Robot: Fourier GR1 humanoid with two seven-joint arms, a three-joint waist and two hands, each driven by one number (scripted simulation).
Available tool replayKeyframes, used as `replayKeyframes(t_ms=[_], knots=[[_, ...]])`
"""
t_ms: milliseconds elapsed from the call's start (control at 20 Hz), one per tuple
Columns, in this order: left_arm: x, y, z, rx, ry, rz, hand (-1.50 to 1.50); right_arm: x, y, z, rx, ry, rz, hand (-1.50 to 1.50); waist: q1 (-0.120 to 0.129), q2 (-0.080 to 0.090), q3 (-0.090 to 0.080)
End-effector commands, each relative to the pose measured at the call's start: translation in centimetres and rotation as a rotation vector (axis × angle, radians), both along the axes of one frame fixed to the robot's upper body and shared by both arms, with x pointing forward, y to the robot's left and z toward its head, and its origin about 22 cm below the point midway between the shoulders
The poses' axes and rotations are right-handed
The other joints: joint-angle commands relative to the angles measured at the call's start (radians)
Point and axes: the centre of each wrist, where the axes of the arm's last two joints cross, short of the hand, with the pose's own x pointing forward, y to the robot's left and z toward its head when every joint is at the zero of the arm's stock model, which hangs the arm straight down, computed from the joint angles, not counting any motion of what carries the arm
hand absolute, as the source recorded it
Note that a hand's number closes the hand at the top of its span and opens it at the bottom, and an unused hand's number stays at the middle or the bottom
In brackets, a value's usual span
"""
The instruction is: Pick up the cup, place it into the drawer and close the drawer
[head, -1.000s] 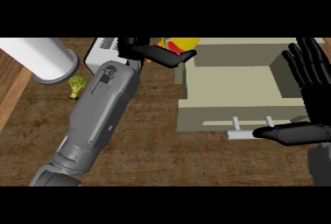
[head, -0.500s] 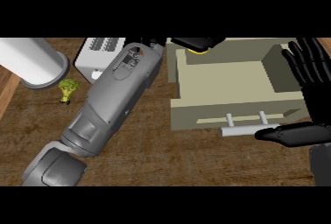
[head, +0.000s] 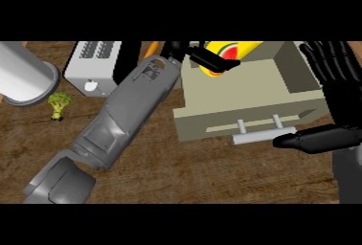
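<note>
Gripping the cup (head: 230, 49), left robot hand (head: 198, 53) curled.

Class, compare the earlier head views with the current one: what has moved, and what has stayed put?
The left hand, curled round the yellow cup, has carried it rightward from beside the drawer to over the open drawer. The right hand stays open at the drawer's right side, thumb by the handle. The broccoli and toaster keep their counter places.

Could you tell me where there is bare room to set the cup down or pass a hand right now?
Free: the floor of the open drawer, between its walls, below the yellow cup held by the left hand; and bare counter in front of the drawer. Crowded: the far left, around the toaster, grey cylinder and broccoli; the right hand borders the drawer's right.
</note>
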Motion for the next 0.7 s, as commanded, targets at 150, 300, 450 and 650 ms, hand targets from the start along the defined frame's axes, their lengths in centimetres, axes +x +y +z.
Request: replayKeyframes(t_ms=[150,300,450,650], knots=[[-0.6,0.7,-2.9,0.055,0.033,-0.033,-1.50,0.9,1.6,1.3,-0.015,-0.018,0.064,-1.50,-0.051,0.010,-0.001],[-0.7,0.8,-3.1,-0.049,0.023,-0.012,-1.50,0.9,2.0,1.1,0.010,-0.022,0.145,-1.50,-0.087,0.021,-0.001],[-0.6,0.7,-2.3,-0.161,0.033,-0.007,-1.50,0.8,4.4,0.5,0.016,0.012,0.316,-1.50,-0.086,0.020,-0.002],[-0.8,0.3,-1.4,-0.306,-0.028,-0.075,-1.50,0.7,5.7,0.3,-0.032,0.020,0.519,1.50,-0.066,0.014,-0.003]])
